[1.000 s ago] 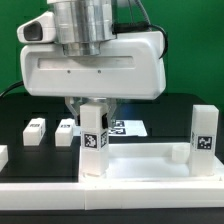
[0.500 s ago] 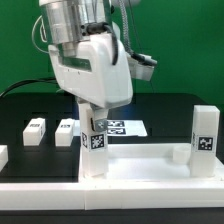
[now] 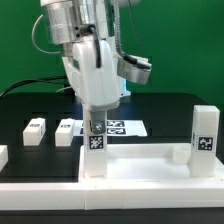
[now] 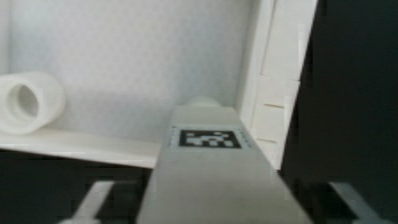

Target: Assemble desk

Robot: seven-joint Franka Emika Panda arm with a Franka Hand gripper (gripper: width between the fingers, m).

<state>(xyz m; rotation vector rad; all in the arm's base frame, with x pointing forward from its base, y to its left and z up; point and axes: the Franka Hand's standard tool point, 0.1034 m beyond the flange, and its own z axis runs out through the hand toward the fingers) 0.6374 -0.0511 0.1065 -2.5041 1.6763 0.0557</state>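
Observation:
The white desk tabletop (image 3: pixel 150 163) lies upside down at the front. One square tagged leg (image 3: pixel 96 150) stands upright in its corner on the exterior view's left. A second leg (image 3: pixel 204 135) stands in the corner on the right. My gripper (image 3: pixel 97 114) sits over the top of the left leg. In the wrist view the leg (image 4: pixel 214 165) runs between my fingers (image 4: pixel 98 205), and the gripper (image 4: pixel 217 205) is closed on it. The tabletop's inner face (image 4: pixel 143 60) and a round socket (image 4: pixel 22 102) show beyond.
Two more tagged legs (image 3: pixel 35 131) (image 3: pixel 67 130) lie on the black table at the exterior view's left. The marker board (image 3: pixel 127 127) lies behind the tabletop. A white rail (image 3: pixel 50 195) runs along the front edge.
My gripper has turned about its vertical axis over the left leg, from broadside to edge-on. A leg tag still faces the camera, but the leg has turned with the gripper.

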